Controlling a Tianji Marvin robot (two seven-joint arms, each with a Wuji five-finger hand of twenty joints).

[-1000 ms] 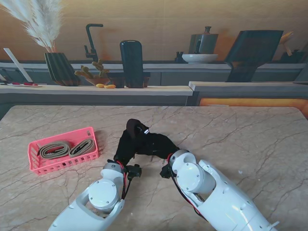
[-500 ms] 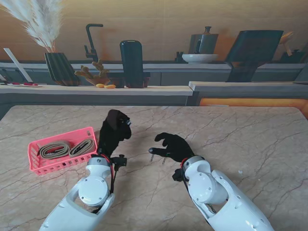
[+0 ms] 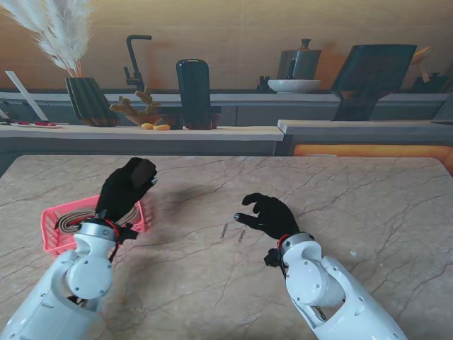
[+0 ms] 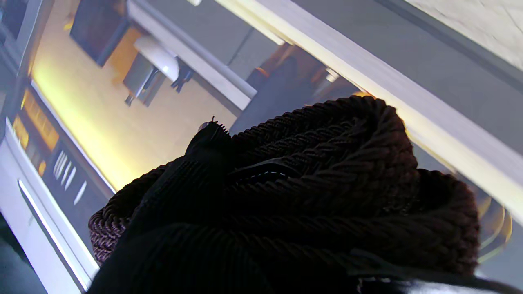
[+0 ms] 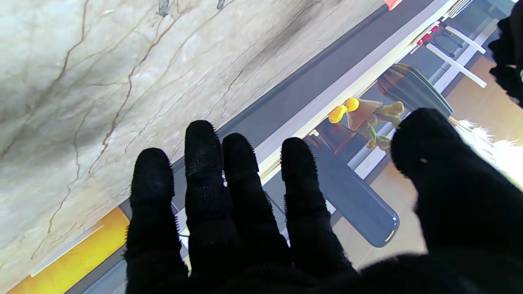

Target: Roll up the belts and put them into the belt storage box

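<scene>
Fingers [image 4: 286, 171] of the left hand [image 3: 126, 188] wrap a coiled dark braided belt [image 4: 327, 134], ropey and matte, carried just over the pink lattice storage box [image 3: 56, 244] at the frame's lower left; two flat grey-tan belts [image 3: 79, 221] already lie rolled inside. Judging by this, only the drop remains. Right hand [image 3: 267, 214] hovers spread and empty at centre over veined marble table [image 3: 368, 198].

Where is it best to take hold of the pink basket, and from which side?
Probably by the rim of the pink basket at its left short wall, from above: fingers hook over the open top there, while the left hand, holding a dark rolled belt, covers the right end.
</scene>
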